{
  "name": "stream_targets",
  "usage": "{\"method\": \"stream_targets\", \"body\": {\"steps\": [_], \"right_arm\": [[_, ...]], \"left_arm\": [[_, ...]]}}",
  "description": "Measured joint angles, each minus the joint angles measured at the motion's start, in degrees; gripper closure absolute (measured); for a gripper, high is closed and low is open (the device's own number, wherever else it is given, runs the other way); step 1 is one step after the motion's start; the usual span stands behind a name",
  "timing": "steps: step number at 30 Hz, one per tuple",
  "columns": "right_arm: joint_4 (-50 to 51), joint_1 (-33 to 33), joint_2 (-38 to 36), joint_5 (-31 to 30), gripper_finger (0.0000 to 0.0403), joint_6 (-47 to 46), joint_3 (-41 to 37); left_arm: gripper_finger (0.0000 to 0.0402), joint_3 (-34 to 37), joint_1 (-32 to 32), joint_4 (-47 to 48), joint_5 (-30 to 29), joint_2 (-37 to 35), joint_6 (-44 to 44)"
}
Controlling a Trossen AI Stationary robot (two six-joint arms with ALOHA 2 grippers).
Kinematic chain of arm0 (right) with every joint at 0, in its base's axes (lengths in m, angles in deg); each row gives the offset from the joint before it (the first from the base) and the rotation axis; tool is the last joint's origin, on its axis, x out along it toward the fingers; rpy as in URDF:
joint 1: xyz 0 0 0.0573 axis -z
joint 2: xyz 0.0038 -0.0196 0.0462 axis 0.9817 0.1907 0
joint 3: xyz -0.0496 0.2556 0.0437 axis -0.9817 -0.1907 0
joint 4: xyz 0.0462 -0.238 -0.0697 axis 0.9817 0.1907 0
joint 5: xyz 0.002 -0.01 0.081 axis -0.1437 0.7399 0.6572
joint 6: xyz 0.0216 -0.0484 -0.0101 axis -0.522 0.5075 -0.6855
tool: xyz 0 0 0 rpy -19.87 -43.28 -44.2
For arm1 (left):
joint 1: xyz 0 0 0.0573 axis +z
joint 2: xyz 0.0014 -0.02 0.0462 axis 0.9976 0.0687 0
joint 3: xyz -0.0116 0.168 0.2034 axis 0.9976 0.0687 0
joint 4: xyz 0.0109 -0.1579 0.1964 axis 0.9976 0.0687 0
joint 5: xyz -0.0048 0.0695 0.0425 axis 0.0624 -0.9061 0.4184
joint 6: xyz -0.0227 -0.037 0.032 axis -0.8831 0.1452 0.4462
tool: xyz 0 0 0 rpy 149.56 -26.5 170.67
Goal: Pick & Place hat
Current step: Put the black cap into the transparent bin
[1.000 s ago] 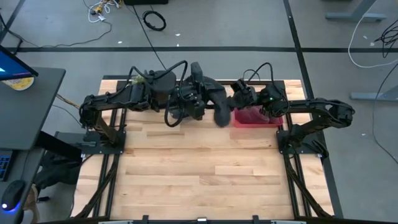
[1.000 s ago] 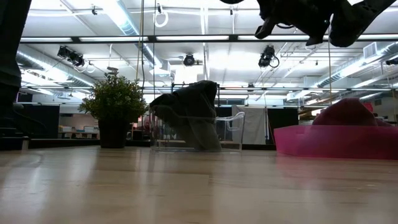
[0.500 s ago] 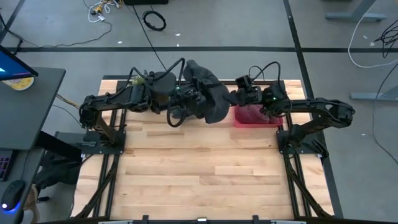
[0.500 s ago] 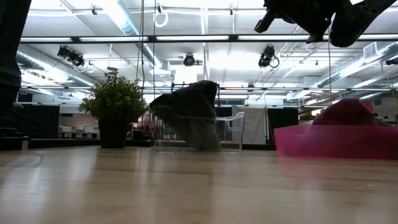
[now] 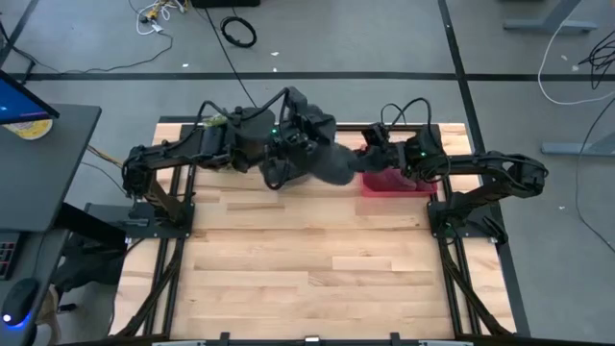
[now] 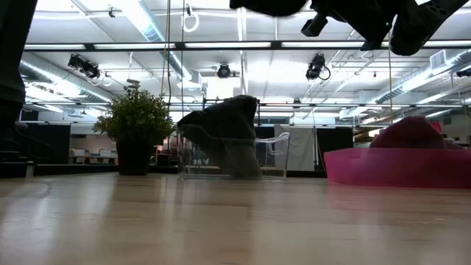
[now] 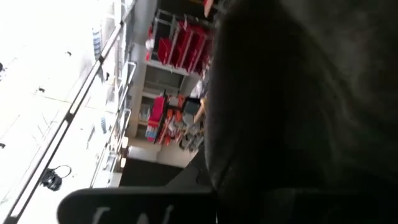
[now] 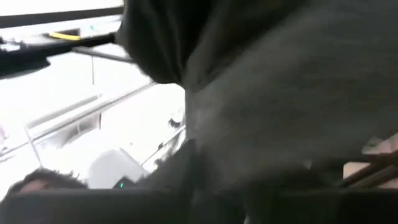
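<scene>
A dark grey hat [image 5: 332, 165] hangs in the air over the table's far middle, between my two grippers. My left gripper [image 5: 306, 154] is at its left side and my right gripper [image 5: 368, 157] at its right side, the left one shut on it and the right one partly open. Grey cloth fills the left wrist view [image 7: 298, 93] and the right wrist view [image 8: 280, 81]. In the low view only the hat's lower edge [image 6: 268, 6] dips in at the top. The pink bin [image 5: 399, 183] sits below the right gripper. My left gripper holds the hat at its left side, lifted clear of the table. The cloth [image 7: 249, 186] covers the fingers, so the part and the kind of hold stay hidden. My right gripper is partly open at the hat's right side; the cloth [image 8: 249, 174] runs down over the fingers and hides the place of contact.
A clear bin [image 6: 272, 154] stands on the far middle of the table with another dark hat [image 6: 228, 132] draped over its rim. The pink bin [image 6: 390, 165] holds a maroon hat [image 6: 412, 132]. A potted plant [image 6: 136, 125] stands on the far left of the table. The near half of the table is bare wood.
The hat hung as a narrow drooping shape between the grippers; now it is bunched broader and sits closer to the left gripper. It has come down a little, since its lower edge now shows at the top of the low view. The right gripper shifted slightly toward the near edge.
</scene>
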Motion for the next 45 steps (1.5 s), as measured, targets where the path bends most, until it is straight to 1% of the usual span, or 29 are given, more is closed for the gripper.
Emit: {"method": "stream_targets", "body": {"steps": [4, 8, 10, 13, 15, 17, 19, 21, 23, 27, 30, 35, 38, 41, 45], "right_arm": [[-0.2, 1.0, 0.0, 5.7, 0.0203, -3.2, 0.0], [-0.3, 2.6, 0.0, 14.2, 0.0107, -7.6, 0.0], [-0.2, 3.2, -0.2, 17.9, 0.0070, -9.7, 0.0], [0.7, 3.9, -1.7, 18.9, 0.0028, -10.5, -1.3], [4.1, 4.6, -2.9, 18.8, 0.0011, -9.7, -3.2], [7.9, 4.7, -3.8, 17.7, 0.0006, -8.6, -5.4], [9.9, 4.5, -4.3, 16.3, 0.0009, -7.8, -7.7], [10.6, 4.2, -4.3, 15.2, 0.0016, -7.0, -10.0], [10.2, 3.9, -4.3, 13.4, 0.0022, -6.9, -12.3], [10.0, 3.1, -4.3, 10.1, 0.0030, -5.6, -14.5], [9.9, 2.3, -4.3, 9.0, 0.0032, -5.1, -14.8], [9.8, 1.6, -4.4, 7.1, 0.0032, -4.9, -14.7], [9.8, 1.6, -4.4, 6.6, 0.0032, -4.9, -14.7], [10.0, 1.6, -4.4, 5.9, 0.0032, -4.6, -14.7], [10.3, 1.6, -4.4, 3.8, 0.0032, -4.4, -14.7]], "left_arm": [[0.0396, 0.0, 0.3, 1.9, -2.0, 0.0, 2.8], [0.0396, 0.0, 1.4, 3.9, 0.0, 0.0, 3.2], [0.0396, 0.0, 2.3, 5.3, 0.9, 0.0, 3.2], [0.0396, 0.0, 3.8, 6.9, 1.5, 0.0, 3.2], [0.0396, 0.0, 4.8, 7.3, 1.7, -0.1, 3.9], [0.0396, 0.0, 6.0, 7.1, 3.8, -0.3, 4.9], [0.0396, 0.0, 7.5, 7.3, 8.3, -0.6, 5.9], [0.0396, 0.0, 9.3, 8.9, 13.8, -0.7, 6.6], [0.0396, 0.0, 11.2, 10.9, 17.9, -0.5, 6.7], [0.0396, 0.0, 14.8, 12.7, 23.3, 1.2, 10.0], [0.0396, 0.0, 16.8, 11.6, 25.3, 2.8, 13.4], [0.0396, 0.0, 19.7, 10.5, 29.9, 5.7, 16.6], [0.0396, 0.0, 21.1, 11.4, 30.6, 7.5, 19.4], [0.0396, 0.0, 22.4, 11.2, 31.7, 8.9, 20.0], [0.0396, 0.0, 23.7, 11.7, 32.2, 10.5, 23.0]]}}
